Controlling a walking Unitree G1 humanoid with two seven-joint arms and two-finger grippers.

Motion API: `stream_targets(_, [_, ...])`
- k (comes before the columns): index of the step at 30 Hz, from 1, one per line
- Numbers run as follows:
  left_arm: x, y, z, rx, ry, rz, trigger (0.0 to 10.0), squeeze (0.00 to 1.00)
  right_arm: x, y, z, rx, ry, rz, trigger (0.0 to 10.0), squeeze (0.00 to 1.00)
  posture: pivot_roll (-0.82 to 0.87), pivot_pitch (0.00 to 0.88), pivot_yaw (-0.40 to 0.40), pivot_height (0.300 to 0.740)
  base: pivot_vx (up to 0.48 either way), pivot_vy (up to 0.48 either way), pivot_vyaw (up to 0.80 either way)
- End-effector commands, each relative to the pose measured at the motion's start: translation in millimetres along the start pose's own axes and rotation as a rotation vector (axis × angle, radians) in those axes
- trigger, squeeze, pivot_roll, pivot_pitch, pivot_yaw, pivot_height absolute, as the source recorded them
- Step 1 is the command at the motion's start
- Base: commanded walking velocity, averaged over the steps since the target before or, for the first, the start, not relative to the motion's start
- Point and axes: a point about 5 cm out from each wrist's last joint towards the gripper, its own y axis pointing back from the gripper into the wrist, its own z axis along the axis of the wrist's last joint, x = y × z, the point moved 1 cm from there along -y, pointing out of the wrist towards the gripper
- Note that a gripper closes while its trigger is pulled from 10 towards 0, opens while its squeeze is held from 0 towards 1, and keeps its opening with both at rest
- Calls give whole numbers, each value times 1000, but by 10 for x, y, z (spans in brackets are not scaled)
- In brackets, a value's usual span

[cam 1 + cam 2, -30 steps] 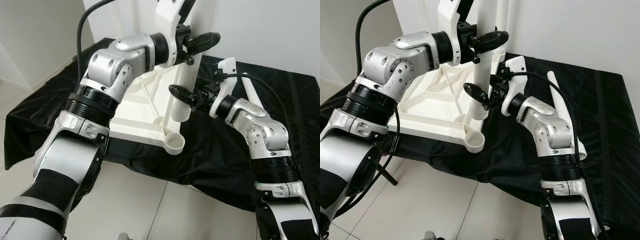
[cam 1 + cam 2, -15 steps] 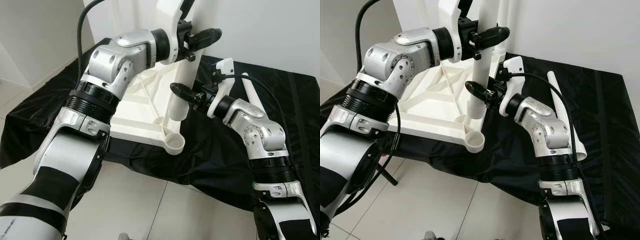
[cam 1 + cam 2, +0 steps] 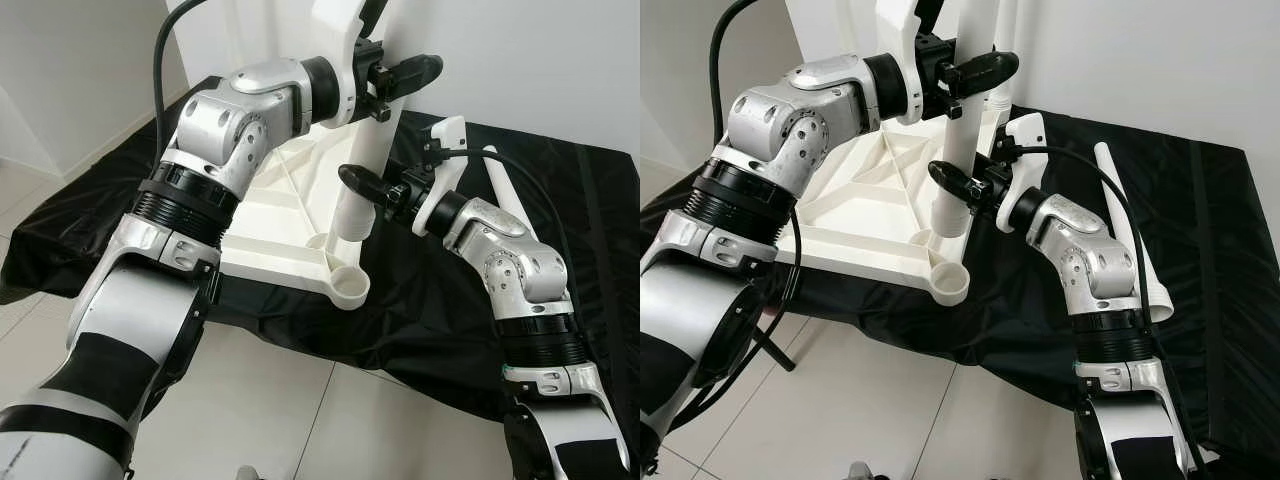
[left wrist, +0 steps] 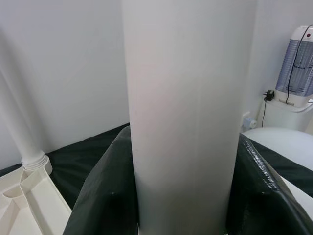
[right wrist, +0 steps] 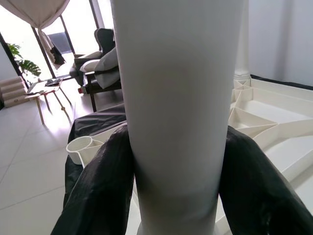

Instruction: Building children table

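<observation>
Table leg (image 3: 362, 190) tilted slightly, foot nearer socket; left gripper (image 3: 385, 78) at 12, right gripper (image 3: 375, 190) below, both clamping it.

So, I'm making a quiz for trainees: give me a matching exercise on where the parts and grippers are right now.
Things:
1. left gripper
2. right gripper
3. spare leg
4. tabletop

Places:
A. lying loose on the black cloth
B. upside down, ribs facing up
C. clamped high on the upright leg
D. clamped low on the upright leg

Pairs: 1-C, 2-D, 3-A, 4-B
</observation>
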Motion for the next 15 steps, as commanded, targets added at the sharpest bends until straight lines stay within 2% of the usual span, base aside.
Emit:
stream_targets(1, [-180,23,107,-31,-34,-294,10000,0,-24,29,-1,-19,-11,-13,3216,0,-92,69,47,740,0,0,0])
stream_targets(2, [-180,23,107,-31,-34,-294,10000,0,-24,29,-1,-19,-11,-13,3216,0,-92,69,47,740,0,0,0])
stream_targets(3, [-179,23,108,-31,-31,-293,10000,0,-29,28,-2,-19,-11,-17,10000,0,-92,69,47,740,0,0,0])
stream_targets(15, [-172,25,132,-36,-34,-291,10000,0,-31,15,-22,-21,-16,-25,10000,0,-87,69,49,740,0,0,0])
